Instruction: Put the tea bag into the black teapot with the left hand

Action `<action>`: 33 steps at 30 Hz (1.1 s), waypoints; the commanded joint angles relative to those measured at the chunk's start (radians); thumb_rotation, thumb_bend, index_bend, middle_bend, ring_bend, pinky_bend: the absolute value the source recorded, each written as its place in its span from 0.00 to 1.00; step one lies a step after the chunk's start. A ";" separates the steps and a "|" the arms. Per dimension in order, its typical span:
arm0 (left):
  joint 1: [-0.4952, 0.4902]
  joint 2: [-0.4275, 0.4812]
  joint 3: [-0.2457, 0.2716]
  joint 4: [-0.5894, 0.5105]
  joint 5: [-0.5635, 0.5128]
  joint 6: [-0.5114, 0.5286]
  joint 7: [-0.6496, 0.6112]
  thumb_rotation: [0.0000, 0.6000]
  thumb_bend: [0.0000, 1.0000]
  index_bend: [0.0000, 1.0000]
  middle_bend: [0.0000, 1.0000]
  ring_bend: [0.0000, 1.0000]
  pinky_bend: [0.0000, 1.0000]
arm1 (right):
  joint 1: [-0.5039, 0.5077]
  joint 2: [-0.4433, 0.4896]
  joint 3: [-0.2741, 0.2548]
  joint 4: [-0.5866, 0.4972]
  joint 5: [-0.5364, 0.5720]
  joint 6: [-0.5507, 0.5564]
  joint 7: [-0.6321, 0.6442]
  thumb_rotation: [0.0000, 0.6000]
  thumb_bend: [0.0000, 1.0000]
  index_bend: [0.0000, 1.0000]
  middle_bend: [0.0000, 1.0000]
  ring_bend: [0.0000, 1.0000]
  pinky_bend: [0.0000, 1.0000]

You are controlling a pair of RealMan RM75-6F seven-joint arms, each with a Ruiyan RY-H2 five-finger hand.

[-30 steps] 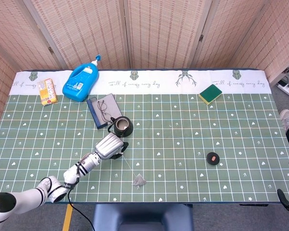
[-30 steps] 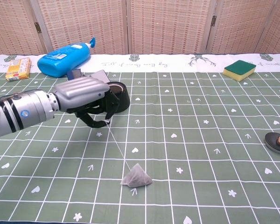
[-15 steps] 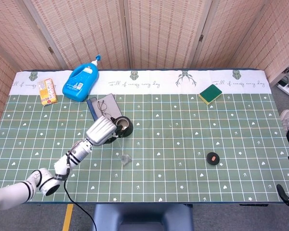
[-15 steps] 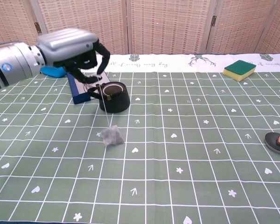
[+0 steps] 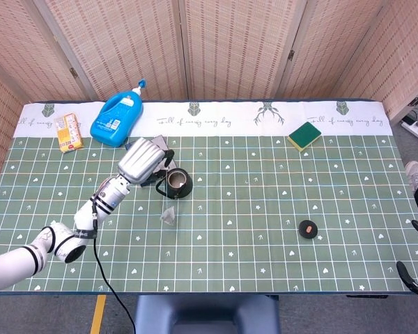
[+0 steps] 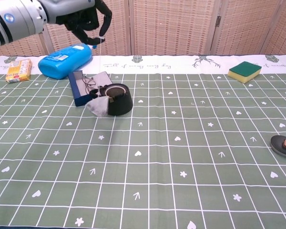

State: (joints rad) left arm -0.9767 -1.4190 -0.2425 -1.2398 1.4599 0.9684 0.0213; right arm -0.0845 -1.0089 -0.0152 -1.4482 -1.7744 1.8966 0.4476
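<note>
Raised my left hand (image 6: pixel 81 16) higher since before | it pinches the string, tea bag (image 6: pixel 97 107) dangling beside black teapot (image 6: pixel 118 98) | right hand partly seen

tea bag (image 6: pixel 97 107) left of teapot (image 6: pixel 117 98) | glasses case (image 6: pixel 88 87) behind | sponge (image 6: pixel 244 71) far right

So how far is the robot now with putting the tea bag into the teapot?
Done: the left hand holds the string and has the tea bag off the table. In hand: the bag hangs in the air beside the black teapot, on its left side and not over the opening. Left: bring the bag above the open top, lower it inside and let the string go. The teapot's lid seems to lie apart on the table.
</note>
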 commanded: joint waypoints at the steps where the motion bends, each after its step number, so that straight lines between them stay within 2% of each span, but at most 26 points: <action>1: -0.017 0.018 -0.019 -0.004 -0.014 -0.011 0.009 1.00 0.54 0.69 1.00 1.00 1.00 | 0.003 0.002 0.004 -0.003 0.008 -0.006 0.003 1.00 0.42 0.00 0.00 0.00 0.00; 5: -0.024 0.034 -0.031 -0.008 -0.033 -0.018 0.001 1.00 0.54 0.69 1.00 1.00 1.00 | 0.008 0.004 0.007 -0.007 0.014 -0.019 0.005 1.00 0.42 0.00 0.00 0.00 0.00; 11: -0.031 0.018 -0.007 0.043 -0.029 -0.039 -0.028 1.00 0.54 0.69 1.00 1.00 1.00 | 0.008 0.005 0.010 -0.014 0.019 -0.022 0.001 1.00 0.42 0.00 0.00 0.00 0.00; 16: -0.030 -0.010 0.016 0.098 -0.019 -0.043 -0.079 1.00 0.54 0.69 1.00 1.00 1.00 | 0.005 0.003 0.012 -0.015 0.025 -0.020 0.000 1.00 0.42 0.00 0.00 0.00 0.00; 20: -0.030 -0.070 0.054 0.173 0.011 -0.045 -0.153 1.00 0.54 0.69 1.00 1.00 1.00 | 0.011 0.003 0.012 -0.019 0.024 -0.032 -0.006 1.00 0.42 0.00 0.00 0.00 0.00; 24: -0.042 -0.111 0.071 0.228 0.035 -0.042 -0.190 1.00 0.54 0.69 1.00 1.00 1.00 | 0.008 0.004 0.015 -0.020 0.025 -0.026 -0.005 1.00 0.42 0.00 0.00 0.00 0.00; 33: -0.081 -0.088 0.034 0.203 0.025 -0.037 -0.141 1.00 0.54 0.69 1.00 1.00 1.00 | 0.001 0.004 0.015 -0.006 0.023 -0.011 0.014 1.00 0.42 0.00 0.00 0.00 0.00</action>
State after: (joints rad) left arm -1.0518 -1.5166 -0.2005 -1.0272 1.4918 0.9330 -0.1312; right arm -0.0831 -1.0054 -0.0002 -1.4551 -1.7518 1.8851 0.4614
